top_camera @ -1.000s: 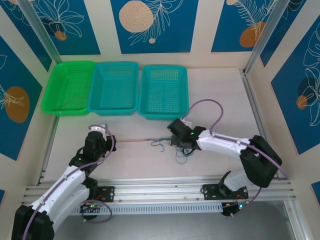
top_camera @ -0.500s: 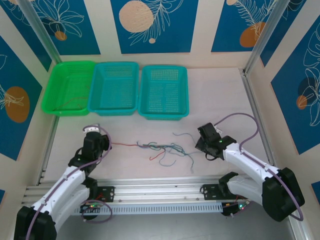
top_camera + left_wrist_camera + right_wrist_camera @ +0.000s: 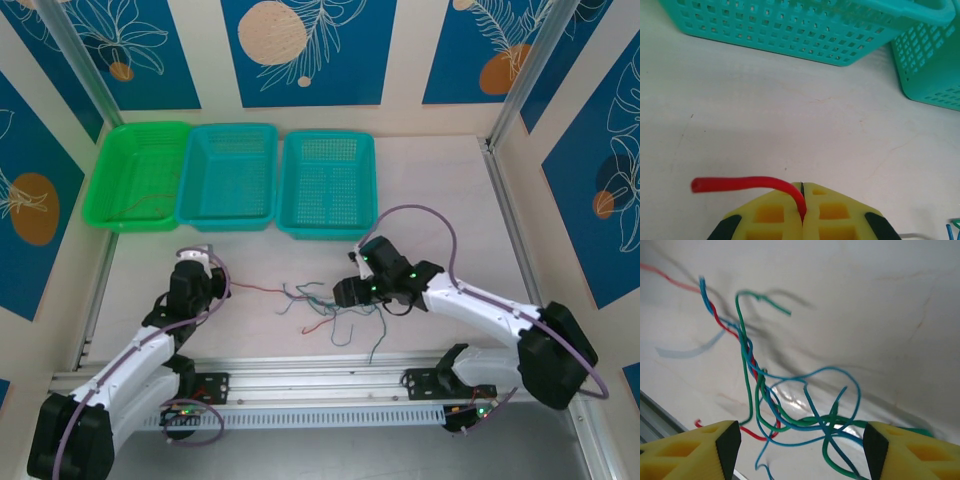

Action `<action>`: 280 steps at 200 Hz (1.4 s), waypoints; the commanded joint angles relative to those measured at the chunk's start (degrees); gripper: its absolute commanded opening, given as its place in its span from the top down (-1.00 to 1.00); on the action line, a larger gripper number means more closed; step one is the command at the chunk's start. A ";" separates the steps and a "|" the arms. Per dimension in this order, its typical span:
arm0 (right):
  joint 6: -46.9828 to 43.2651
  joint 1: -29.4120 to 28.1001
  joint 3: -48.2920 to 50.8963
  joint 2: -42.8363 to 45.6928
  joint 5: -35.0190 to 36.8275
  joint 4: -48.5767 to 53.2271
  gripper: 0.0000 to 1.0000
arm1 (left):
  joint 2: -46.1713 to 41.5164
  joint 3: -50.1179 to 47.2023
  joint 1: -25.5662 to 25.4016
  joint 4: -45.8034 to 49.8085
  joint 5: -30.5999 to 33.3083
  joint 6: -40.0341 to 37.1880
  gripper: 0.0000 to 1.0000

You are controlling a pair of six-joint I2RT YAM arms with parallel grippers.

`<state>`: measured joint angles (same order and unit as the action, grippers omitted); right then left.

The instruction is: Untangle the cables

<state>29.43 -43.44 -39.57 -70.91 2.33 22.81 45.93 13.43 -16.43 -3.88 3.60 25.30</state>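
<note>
Right wrist: the right tool [image 3: 801,439] stands released, with the tangled cables [image 3: 750,357] between its fingers.
The left tool [image 3: 802,189] is clenched on the red cable [image 3: 740,182], above the surface [image 3: 765,110].

A second ago the right pincer [image 3: 347,292] was clamped over the cables [image 3: 322,306]. It then swung off rightward and has now come back above them, jaws spread wide. The red cable [image 3: 256,288], earlier taut from the left pincer [image 3: 196,262], lies slack on the surface [image 3: 250,335].
</note>
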 commanded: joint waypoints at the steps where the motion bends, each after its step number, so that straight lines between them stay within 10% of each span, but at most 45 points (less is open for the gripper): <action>1: -5.34 -3.26 -4.05 -5.75 -2.67 5.63 -0.40 | 0.03 0.37 0.68 -1.64 -1.04 -1.40 1.00; 70: -6.53 -6.21 -9.26 -18.87 -2.14 9.62 -0.31 | 1.09 1.25 0.69 0.23 3.20 -2.54 1.00; 144: -5.05 -10.91 -16.85 -26.00 13.53 17.65 -0.42 | 5.51 4.27 0.74 -1.07 5.69 -3.64 1.00; 252: -1.67 -13.42 -20.39 -33.36 23.68 20.84 0.99 | 8.05 6.24 2.22 -1.15 8.25 -2.71 1.00; 280: -7.13 -15.55 -18.43 -27.31 24.35 16.57 1.00 | 10.73 7.37 3.49 -3.57 5.36 -3.52 1.00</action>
<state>25.34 -57.93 -61.23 -100.36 21.61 41.21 54.81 18.37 -14.79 -5.19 8.56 22.13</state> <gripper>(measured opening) 0.062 0.044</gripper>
